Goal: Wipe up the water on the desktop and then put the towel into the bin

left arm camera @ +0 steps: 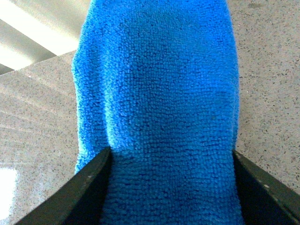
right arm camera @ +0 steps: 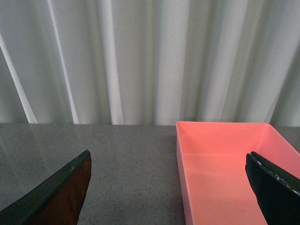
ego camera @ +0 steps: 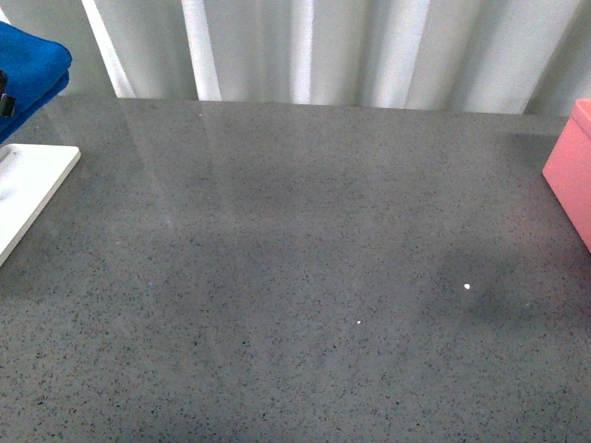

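The blue towel point(ego camera: 28, 69) shows at the far left edge of the front view, above the dark-grey speckled desktop point(ego camera: 295, 277). In the left wrist view the towel point(left arm camera: 159, 93) fills the middle, and my left gripper point(left arm camera: 171, 187) is closing on it, its dark fingers point(left arm camera: 89, 192) at either side. The pink bin point(ego camera: 572, 175) stands at the right edge of the desktop. In the right wrist view the bin point(right arm camera: 225, 173) is empty, and my right gripper point(right arm camera: 173, 187) is open, held in front of the bin's near wall. I see no clear water patch.
A flat white tray point(ego camera: 28, 189) lies at the left edge of the desktop, below the towel. White pleated curtains point(ego camera: 323, 46) hang behind the far edge. Two small bright specks point(ego camera: 466, 286) sit on the desktop right of centre.
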`<action>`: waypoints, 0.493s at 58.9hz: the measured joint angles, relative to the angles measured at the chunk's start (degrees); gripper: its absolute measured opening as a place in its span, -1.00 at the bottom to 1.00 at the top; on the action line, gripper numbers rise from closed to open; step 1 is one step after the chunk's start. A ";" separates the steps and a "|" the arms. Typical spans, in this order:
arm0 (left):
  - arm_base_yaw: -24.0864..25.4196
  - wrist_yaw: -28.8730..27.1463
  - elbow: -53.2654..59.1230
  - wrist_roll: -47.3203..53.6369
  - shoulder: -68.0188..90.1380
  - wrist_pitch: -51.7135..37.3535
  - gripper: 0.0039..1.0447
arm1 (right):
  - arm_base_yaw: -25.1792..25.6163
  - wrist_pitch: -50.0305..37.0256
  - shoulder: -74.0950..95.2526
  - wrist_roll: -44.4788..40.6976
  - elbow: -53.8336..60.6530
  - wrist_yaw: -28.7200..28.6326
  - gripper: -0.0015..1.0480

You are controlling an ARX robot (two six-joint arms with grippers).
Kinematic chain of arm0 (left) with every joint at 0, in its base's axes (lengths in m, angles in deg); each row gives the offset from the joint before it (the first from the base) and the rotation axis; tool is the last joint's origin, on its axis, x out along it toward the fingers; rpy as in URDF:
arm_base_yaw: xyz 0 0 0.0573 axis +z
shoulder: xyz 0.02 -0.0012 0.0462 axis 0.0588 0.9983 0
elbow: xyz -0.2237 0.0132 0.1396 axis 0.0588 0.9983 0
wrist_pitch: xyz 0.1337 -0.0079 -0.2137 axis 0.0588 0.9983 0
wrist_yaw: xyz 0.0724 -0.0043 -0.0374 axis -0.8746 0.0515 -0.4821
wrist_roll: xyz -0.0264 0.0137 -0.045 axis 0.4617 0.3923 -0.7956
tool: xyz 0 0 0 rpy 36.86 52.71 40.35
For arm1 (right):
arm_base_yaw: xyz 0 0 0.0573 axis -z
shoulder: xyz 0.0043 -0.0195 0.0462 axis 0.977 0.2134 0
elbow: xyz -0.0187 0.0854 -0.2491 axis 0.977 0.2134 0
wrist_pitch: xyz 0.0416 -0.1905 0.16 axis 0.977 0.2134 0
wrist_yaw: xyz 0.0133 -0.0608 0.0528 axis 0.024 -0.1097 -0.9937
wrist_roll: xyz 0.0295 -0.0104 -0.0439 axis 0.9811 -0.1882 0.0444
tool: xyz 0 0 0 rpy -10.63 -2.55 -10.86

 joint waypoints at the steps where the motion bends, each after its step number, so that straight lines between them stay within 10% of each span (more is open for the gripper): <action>1: 0.00 -0.11 0.07 0.20 0.00 -0.15 0.34 | 0.00 0.00 0.00 -0.02 0.00 0.00 0.86; 29: -0.85 6.19 2.36 -6.21 -5.03 3.93 -0.90 | 0.00 0.00 0.00 -0.02 0.00 0.00 0.86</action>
